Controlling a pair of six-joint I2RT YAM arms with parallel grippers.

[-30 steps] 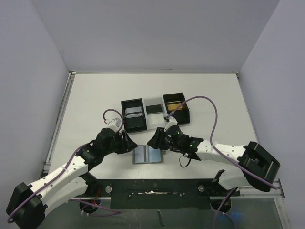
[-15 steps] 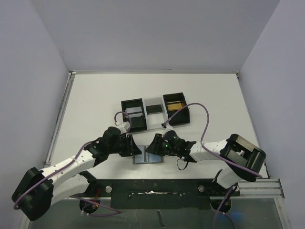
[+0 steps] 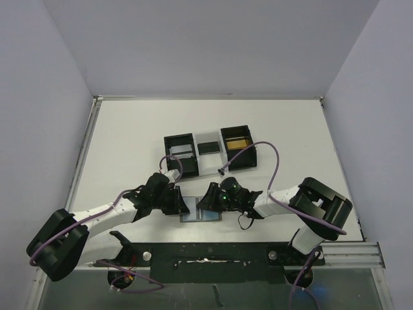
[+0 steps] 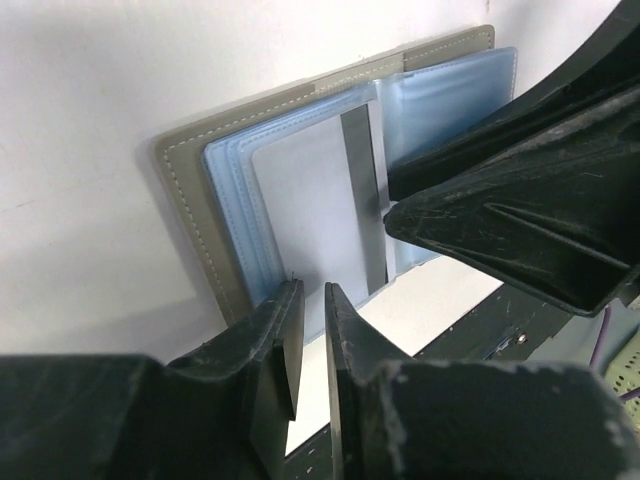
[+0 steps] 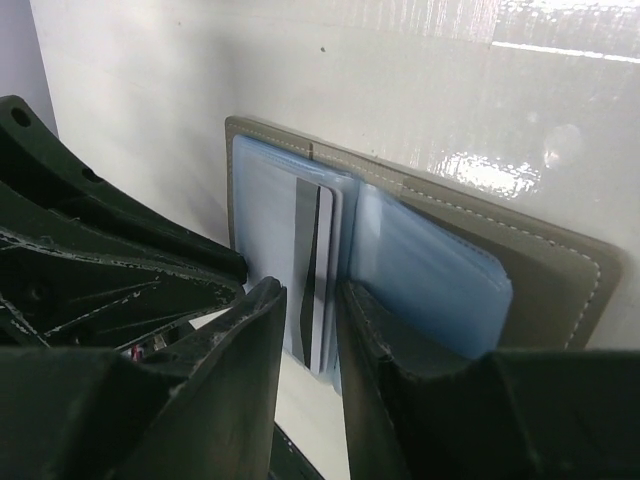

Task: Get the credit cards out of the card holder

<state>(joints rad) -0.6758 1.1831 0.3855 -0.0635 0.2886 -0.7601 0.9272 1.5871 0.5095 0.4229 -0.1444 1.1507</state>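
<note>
The card holder (image 3: 201, 213) lies open on the table between my two grippers, grey outside (image 4: 190, 210) with blue-grey sleeves (image 5: 430, 280). A white card with a dark stripe (image 4: 310, 190) sits in the left panel by the spine, and its near edge lies within the holder (image 5: 312, 300). My left gripper (image 3: 182, 205) is at the holder's left panel, its jaws (image 4: 312, 297) down to a thin slit over the sleeve's edge. My right gripper (image 3: 205, 201) is a little open, and its fingers (image 5: 312, 320) stand either side of the card's edge.
A black-and-white three-compartment tray (image 3: 210, 169) stands just behind the holder, with a silver card, a black card and a gold card in it. The black rail (image 3: 206, 255) runs along the near table edge. Each gripper fills one side of the other's wrist view (image 4: 500, 210) (image 5: 110, 250).
Both arms have lowered and closed in on the holder. The left gripper moved right to its left panel, and the right gripper moved left and down to the card.
</note>
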